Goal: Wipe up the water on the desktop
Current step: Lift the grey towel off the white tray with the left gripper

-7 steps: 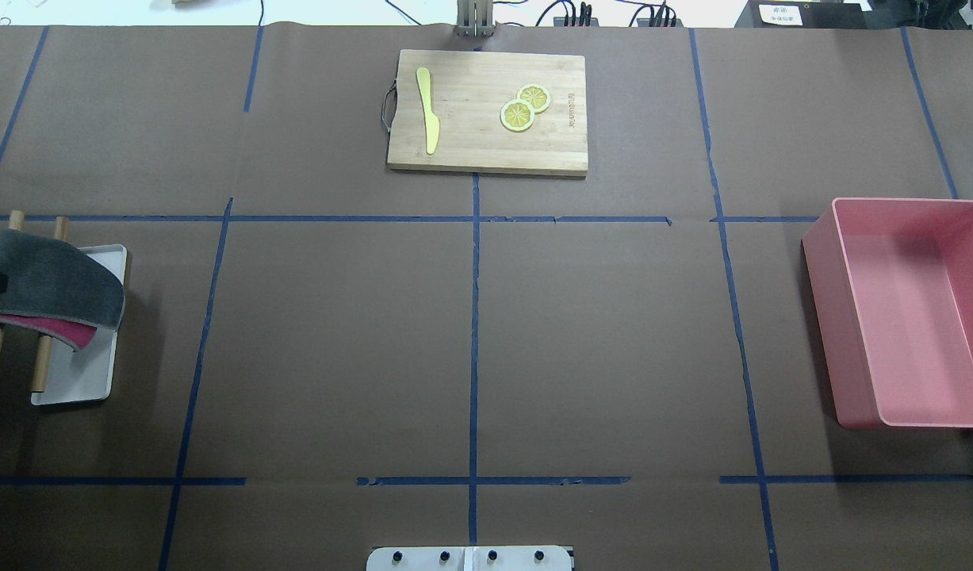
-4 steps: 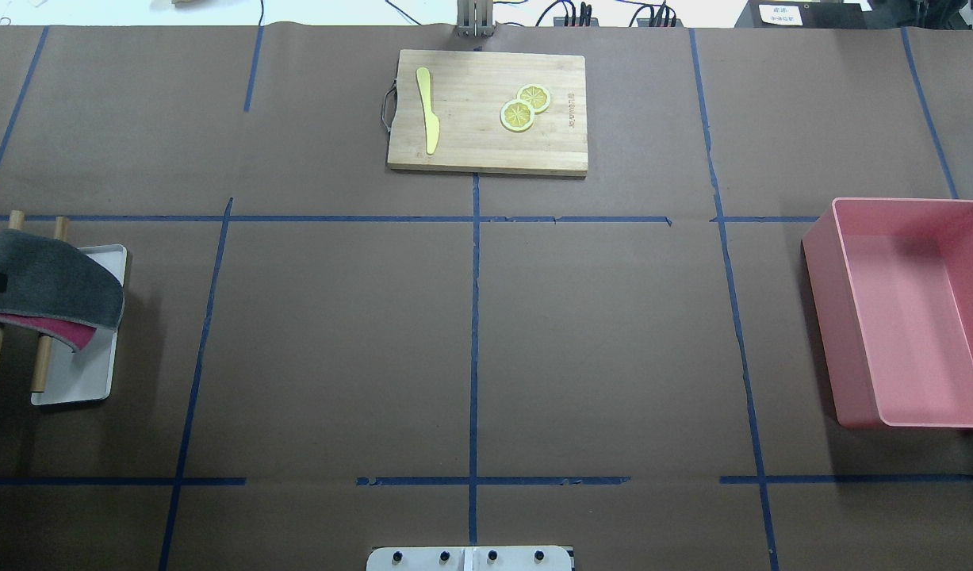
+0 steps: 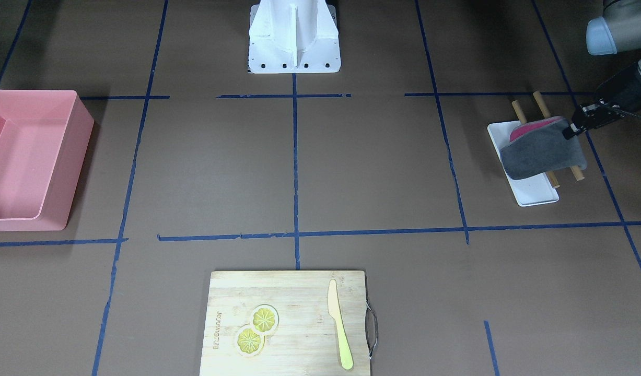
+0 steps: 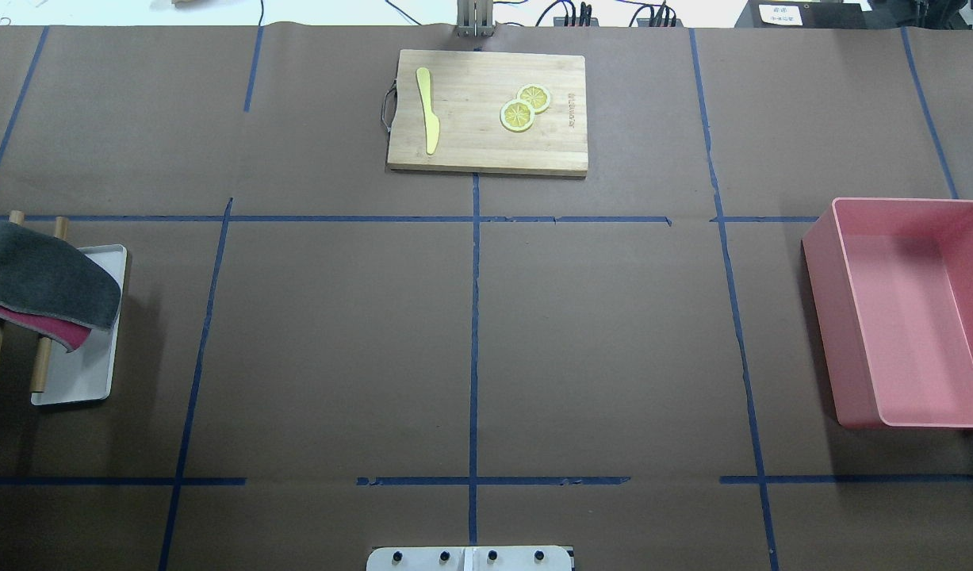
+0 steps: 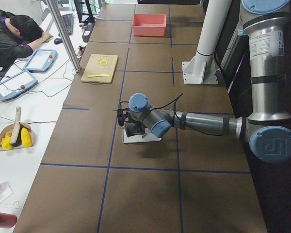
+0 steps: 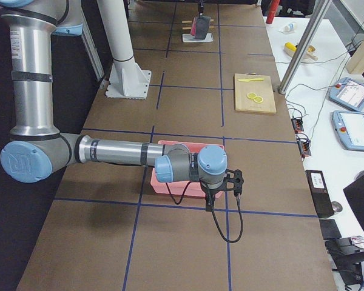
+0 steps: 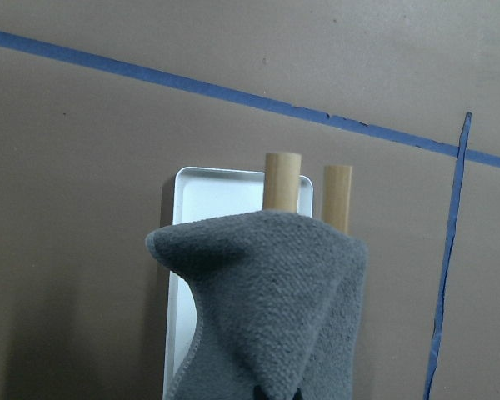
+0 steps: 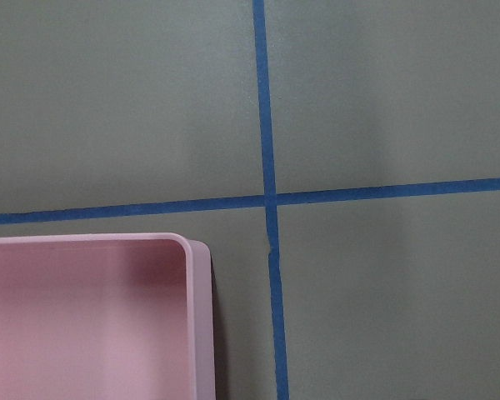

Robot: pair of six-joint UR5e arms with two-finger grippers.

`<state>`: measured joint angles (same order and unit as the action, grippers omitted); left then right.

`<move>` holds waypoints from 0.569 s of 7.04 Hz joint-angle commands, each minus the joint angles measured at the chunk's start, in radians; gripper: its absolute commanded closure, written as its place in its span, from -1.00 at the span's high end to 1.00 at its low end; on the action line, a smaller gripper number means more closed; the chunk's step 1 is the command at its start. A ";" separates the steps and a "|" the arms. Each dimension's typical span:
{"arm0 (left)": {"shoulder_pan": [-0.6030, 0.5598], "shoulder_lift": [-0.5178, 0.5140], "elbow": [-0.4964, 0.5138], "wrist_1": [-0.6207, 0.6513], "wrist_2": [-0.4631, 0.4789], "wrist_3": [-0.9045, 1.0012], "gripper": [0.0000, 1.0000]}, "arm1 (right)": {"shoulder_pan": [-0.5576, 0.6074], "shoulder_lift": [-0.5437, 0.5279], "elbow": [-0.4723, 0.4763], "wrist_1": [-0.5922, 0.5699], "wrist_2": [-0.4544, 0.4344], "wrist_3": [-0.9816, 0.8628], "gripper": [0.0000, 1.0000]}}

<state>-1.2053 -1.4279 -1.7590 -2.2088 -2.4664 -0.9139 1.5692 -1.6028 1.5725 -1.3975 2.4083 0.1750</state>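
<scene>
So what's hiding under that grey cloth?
Two wooden rods hold the grey cloth up, and a white tray lies below. A pink layer peeks out underneath the grey. The rods' middles and part of the tray are covered.

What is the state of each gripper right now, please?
Left gripper: closed on the edge of the grey cloth.
Right gripper: open and empty.
</scene>
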 commanded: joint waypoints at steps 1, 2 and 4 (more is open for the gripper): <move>-0.026 -0.003 -0.016 0.000 -0.005 0.001 -0.89 | 0.000 0.001 0.004 0.002 -0.001 -0.002 1.00; -0.045 0.000 -0.029 0.000 -0.008 0.001 -0.88 | -0.005 0.003 0.004 0.002 -0.001 0.000 1.00; -0.114 -0.002 -0.086 0.004 -0.011 0.003 -0.89 | -0.011 0.015 0.006 -0.002 0.006 0.001 1.00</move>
<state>-1.2780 -1.4295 -1.8082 -2.2072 -2.4752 -0.9123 1.5616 -1.5952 1.5772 -1.3973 2.4094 0.1757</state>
